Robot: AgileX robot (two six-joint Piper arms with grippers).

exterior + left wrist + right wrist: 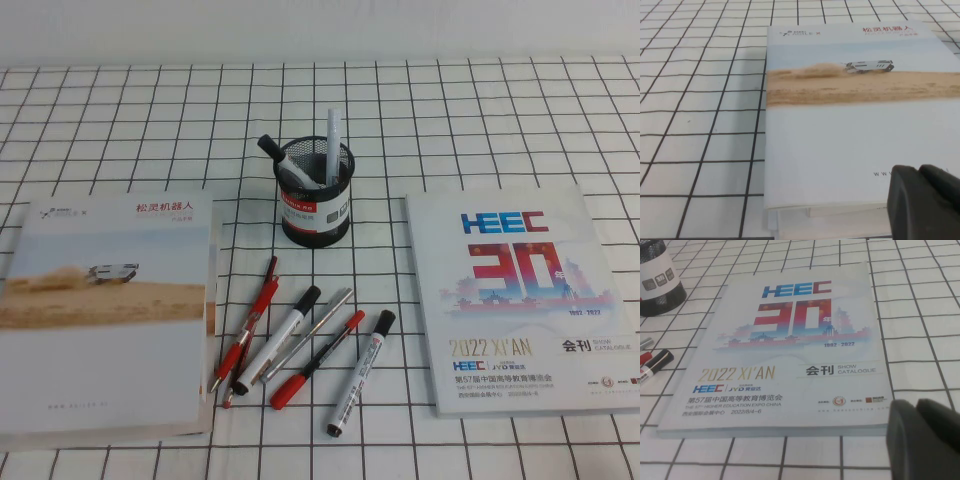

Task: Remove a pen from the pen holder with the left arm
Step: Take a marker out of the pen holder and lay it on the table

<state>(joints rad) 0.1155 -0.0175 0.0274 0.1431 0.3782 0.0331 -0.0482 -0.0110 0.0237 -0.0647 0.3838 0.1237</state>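
- The left gripper (918, 176) is being held closed and empty, low over the near edge of the booklet (855, 135) on the robot's left side of the table (120, 110).
- The approach is being judged as not yet begun. The pen holder (315, 205) is standing well apart at mid-table, with a black-capped marker (285, 160) and a white pen (332, 140) being kept in it.
- For the next move, the jaws are being called on to open, travel above the holder and pinch one pen near its top.
- The right gripper (917, 412) is being held over the near corner of the catalogue (790, 340); its state cannot be told.
- Both arms are being left out of the high view. The holder is being cut off in the right wrist view, and the pens' lower parts are being hidden by its wall.
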